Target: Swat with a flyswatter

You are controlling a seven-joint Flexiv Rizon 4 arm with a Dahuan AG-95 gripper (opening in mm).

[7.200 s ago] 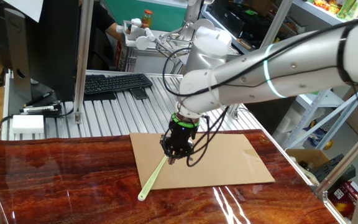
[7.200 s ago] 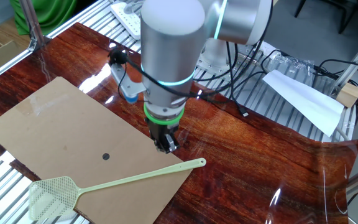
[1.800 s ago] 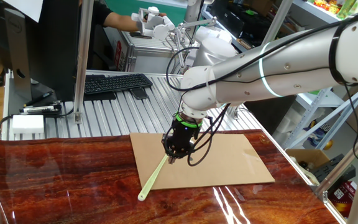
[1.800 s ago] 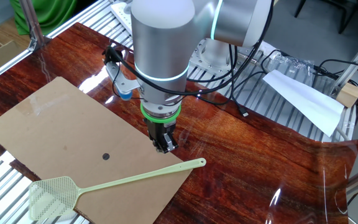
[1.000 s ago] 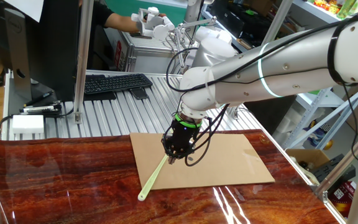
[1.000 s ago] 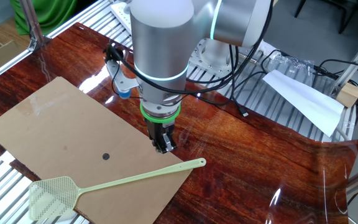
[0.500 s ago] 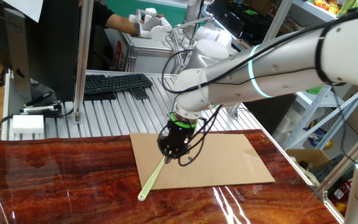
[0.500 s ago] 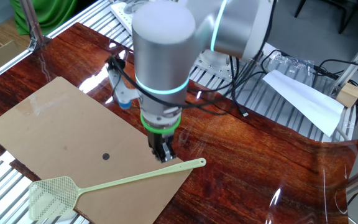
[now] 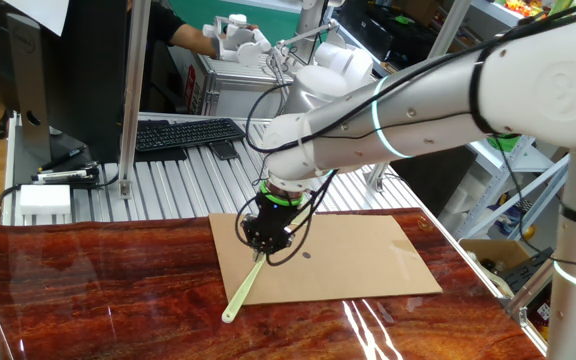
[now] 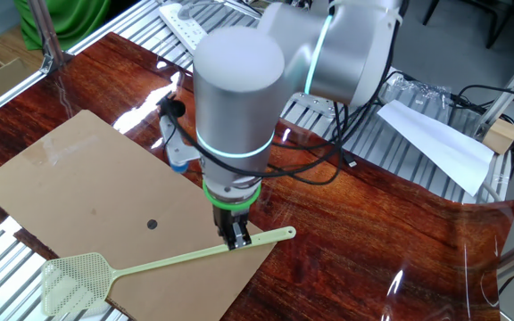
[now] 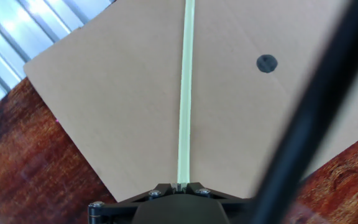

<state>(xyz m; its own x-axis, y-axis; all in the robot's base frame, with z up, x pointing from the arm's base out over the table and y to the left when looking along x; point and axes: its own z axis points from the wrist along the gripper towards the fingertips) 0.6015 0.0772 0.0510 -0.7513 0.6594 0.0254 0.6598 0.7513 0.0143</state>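
Note:
The pale yellow-green flyswatter (image 10: 177,261) lies flat across the near edge of the cardboard sheet (image 10: 70,178), mesh head (image 10: 77,278) at the left, handle end at the right. In the one fixed view its handle (image 9: 243,290) runs off the cardboard onto the wood. My gripper (image 10: 238,239) hovers just above the handle near its end, also seen in the one fixed view (image 9: 261,252). In the hand view the handle (image 11: 185,93) runs straight out from under my gripper (image 11: 181,185). A black dot (image 11: 266,63) marks the cardboard.
The cardboard (image 9: 368,260) lies on a glossy red-brown wooden table. Behind it is a slatted metal surface with a keyboard (image 9: 183,133), a white box (image 9: 45,200) and a metal post (image 9: 133,90). A white paper (image 10: 435,143) lies at the far right. A black cable (image 11: 309,118) crosses the hand view.
My gripper has moved down and sideways toward the handle, from hovering above the cardboard to hovering over the flyswatter handle. The flyswatter has not moved.

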